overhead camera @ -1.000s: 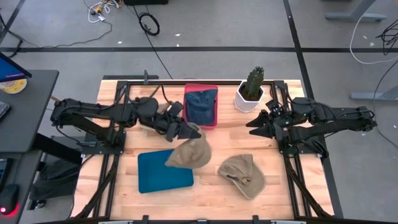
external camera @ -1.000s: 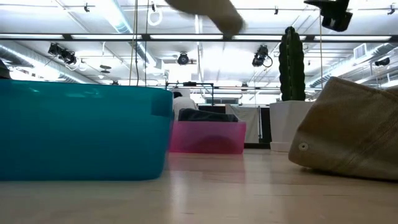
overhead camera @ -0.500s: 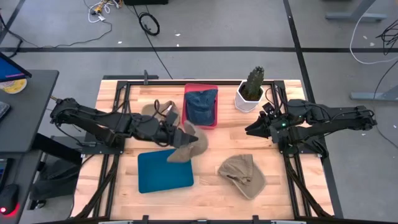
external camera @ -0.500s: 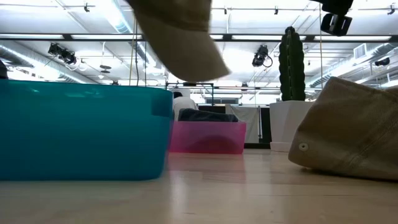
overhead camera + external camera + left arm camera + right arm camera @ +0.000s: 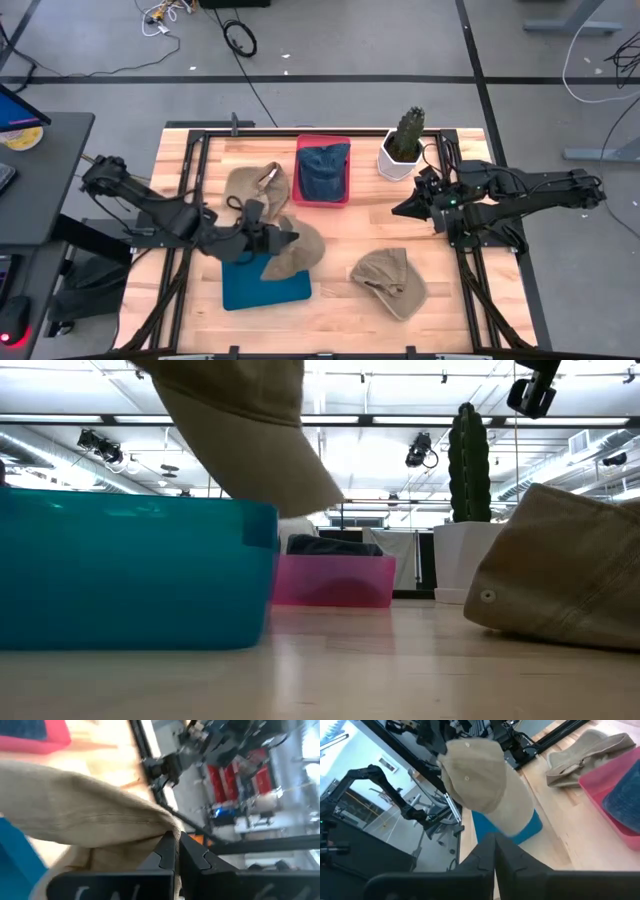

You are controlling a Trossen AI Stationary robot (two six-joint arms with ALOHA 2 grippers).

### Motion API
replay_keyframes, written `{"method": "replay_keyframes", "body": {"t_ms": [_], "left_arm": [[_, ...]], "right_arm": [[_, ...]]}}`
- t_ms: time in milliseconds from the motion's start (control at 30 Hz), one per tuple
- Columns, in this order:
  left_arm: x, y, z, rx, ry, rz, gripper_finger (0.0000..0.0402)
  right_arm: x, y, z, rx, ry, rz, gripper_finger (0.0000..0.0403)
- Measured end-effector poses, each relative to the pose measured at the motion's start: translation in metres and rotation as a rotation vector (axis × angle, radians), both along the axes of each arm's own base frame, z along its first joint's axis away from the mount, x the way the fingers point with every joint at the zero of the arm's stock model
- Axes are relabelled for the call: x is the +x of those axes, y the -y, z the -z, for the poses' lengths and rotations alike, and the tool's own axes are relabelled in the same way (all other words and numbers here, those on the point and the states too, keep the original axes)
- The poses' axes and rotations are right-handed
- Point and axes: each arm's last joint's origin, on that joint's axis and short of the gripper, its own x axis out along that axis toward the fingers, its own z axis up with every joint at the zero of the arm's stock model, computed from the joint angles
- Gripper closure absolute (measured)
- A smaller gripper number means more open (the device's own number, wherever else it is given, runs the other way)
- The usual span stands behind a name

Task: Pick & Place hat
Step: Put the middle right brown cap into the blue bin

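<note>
Three tan hats are counted on the scene. One tan hat [image 5: 296, 246] is carried by the left gripper [image 5: 272, 240] above the teal bin [image 5: 262, 282]. A second tan hat [image 5: 256, 186] lies flat on the table [image 5: 340, 300] just beside the pink bin [image 5: 322, 171]. A third tan hat [image 5: 391, 282] lies on the table's front part, well apart from both grippers. One blue hat [image 5: 324, 165] is seen inside the pink bin. One cactus [image 5: 407, 133] in a white pot [image 5: 396, 164] stands near the pink bin. Two bins are counted, one teal and one pink.

The jaws of the left gripper are pressed fully together on the fabric of the carried hat, and in the left wrist view the cloth is seen pinched at the fingertips [image 5: 169, 851]. The hat hangs from the jaws, partly over the teal bin's edge.

The right gripper [image 5: 408, 208] is held in the air near the white pot. Its jaws are closed completely and nothing is held between them.
</note>
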Motion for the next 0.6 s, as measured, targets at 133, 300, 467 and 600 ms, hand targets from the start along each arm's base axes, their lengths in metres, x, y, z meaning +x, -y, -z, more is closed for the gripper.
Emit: {"method": "replay_keyframes", "body": {"t_ms": [133, 300, 467, 600], "left_arm": [[-0.01, 0.01, -0.006, 0.016, 0.049, -0.032, 0.0397], [-0.019, 0.024, -0.006, 0.022, 0.061, -0.008, 0.0397], [-0.028, 0.032, 0.001, -0.003, 0.02, -0.025, 0.0397], [-0.037, 0.033, 0.011, -0.019, -0.049, -0.05, 0.0397]], "right_arm": [[0.0, -0.001, 0.0, -0.012, 0.002, -0.025, 0.039], [0.0, -0.001, 0.001, -0.038, 0.004, -0.061, 0.0399], [-0.001, -0.002, 0.003, -0.046, -0.019, -0.07, 0.0396], [-0.001, -0.001, 0.004, -0.049, -0.025, -0.071, 0.0398]]}}
